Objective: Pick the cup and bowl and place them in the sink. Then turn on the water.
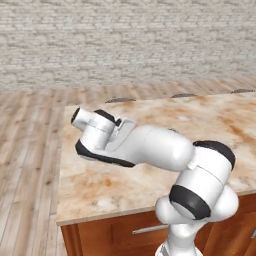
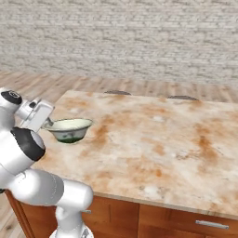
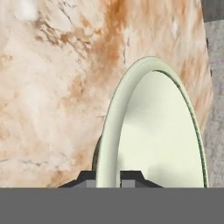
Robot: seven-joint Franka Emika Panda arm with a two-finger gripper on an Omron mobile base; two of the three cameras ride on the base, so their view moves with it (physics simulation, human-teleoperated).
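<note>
The bowl (image 2: 69, 128) is wide, shallow and pale cream-green, and it is over the left end of the marble counter (image 2: 153, 139). My gripper (image 2: 48, 123) is shut on the bowl's near-left rim. In the hand view the bowl (image 3: 159, 135) shows at a slant, its open inside in view, with its rim pinched between the two dark fingertips of the gripper (image 3: 108, 178). Whether the bowl rests on the counter or hangs just above it, I cannot tell. The cup, the sink and the water are out of view.
The counter (image 1: 125, 185) has a wooden front with drawer handles (image 2: 211, 224) below. Dark rounded shapes (image 2: 117, 92) (image 2: 182, 97) peek over its far edge. Wooden floor (image 1: 27, 150) lies to the left, and a brick wall stands behind.
</note>
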